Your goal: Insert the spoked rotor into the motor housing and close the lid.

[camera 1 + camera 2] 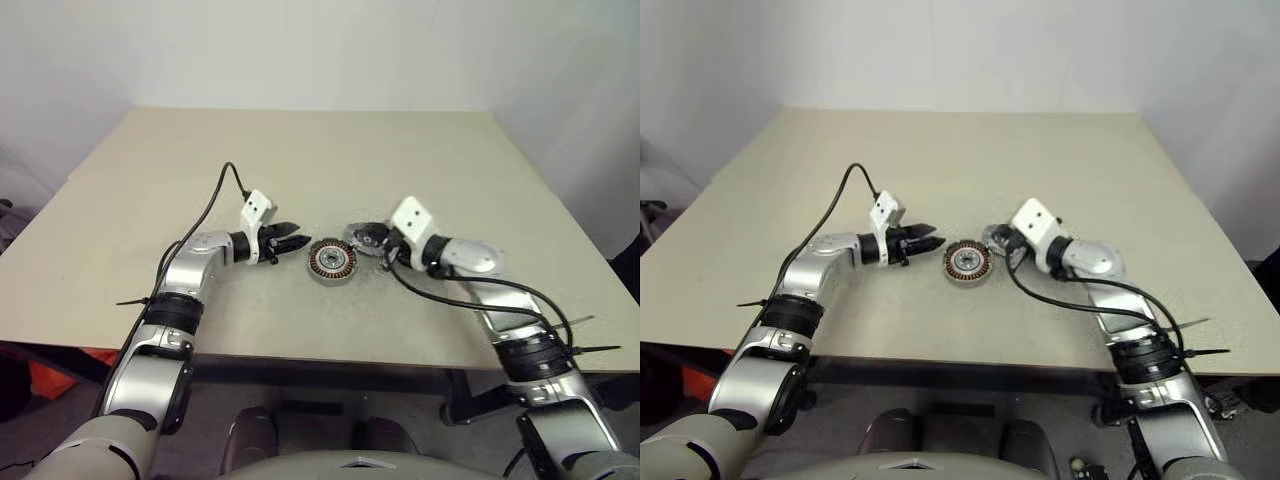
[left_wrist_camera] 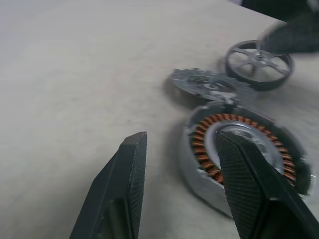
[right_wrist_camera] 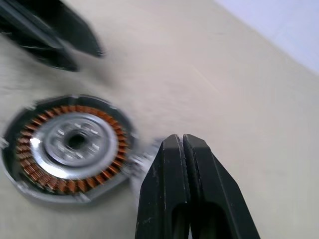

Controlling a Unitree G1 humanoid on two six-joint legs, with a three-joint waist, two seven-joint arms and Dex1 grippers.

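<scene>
Copper-brown windings catch the eye first: the motor housing (image 1: 331, 261) sits flat on the beige table (image 1: 300, 160), its winding ring around a silver centre, open side up. That housing is our landmark.

Just to its left hovers the left gripper (image 1: 296, 241), black fingers (image 2: 122, 189) parted with nothing between them, tips aimed at the housing's rim and very near it.

On the housing's other side, the lid (image 2: 207, 85) lies on the table, dull grey with its ribbed face up, edge right against the housing rim in the left wrist view. Just beyond the lid from the housing is the spoked rotor (image 2: 258, 63), black rim, shiny spokes facing up, close beside the lid; whether they touch, I cannot tell.

The right gripper (image 3: 184, 142) is to the right of the housing, over the lid and rotor area, its two fingers pressed flat together, clenched on nothing visible. In its own wrist view the tips point towards the table just beside the housing's rim, and the left gripper's dark fingers show blurred on the far side of the housing.
</scene>
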